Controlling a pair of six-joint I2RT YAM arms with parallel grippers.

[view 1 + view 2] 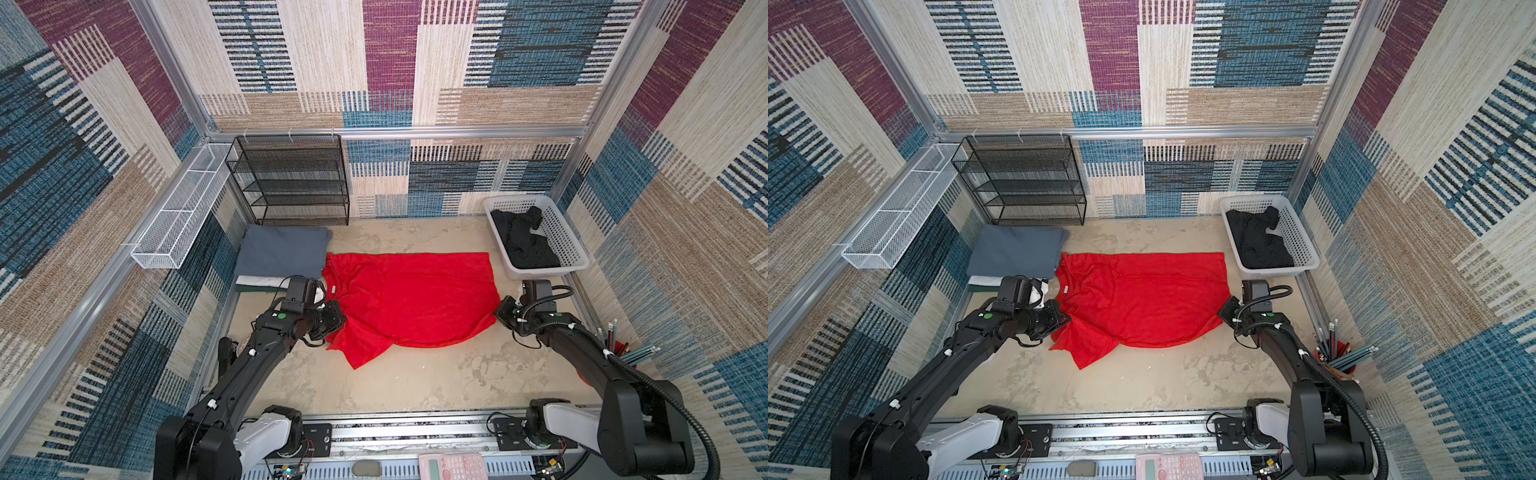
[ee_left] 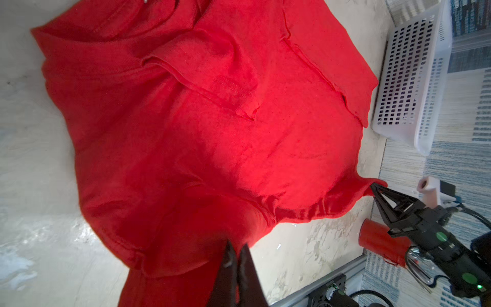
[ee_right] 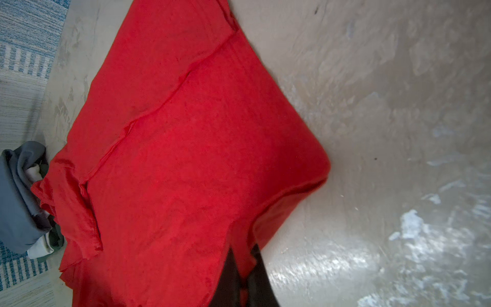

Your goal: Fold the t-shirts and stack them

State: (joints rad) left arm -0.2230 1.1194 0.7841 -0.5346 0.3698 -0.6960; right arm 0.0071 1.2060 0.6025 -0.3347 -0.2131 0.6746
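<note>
Top views: red t-shirt (image 1: pixel 411 299) spread flat mid-surface (image 1: pixel 415 386); folded grey t-shirt (image 1: pixel 282 251) at its 10 o'clock; black t-shirt (image 1: pixel 521 241) in basket (image 1: pixel 567 237) at 2 o'clock.
Left wrist: left pincer (image 2: pixel 236 256) clenched on the red t-shirt's edge; right pincer (image 2: pixel 376 188) pinching its corner.
Right wrist: right pincer clamped on red cloth.

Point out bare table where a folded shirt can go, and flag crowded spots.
Widest bare table: between the red t-shirt and the front rail. A narrower strip lies behind the shirt, from black shelf to white basket. Crowded: the folded stack under the grey t-shirt at back left; the left end effector and right end effector pinch the red shirt's opposite ends.
</note>
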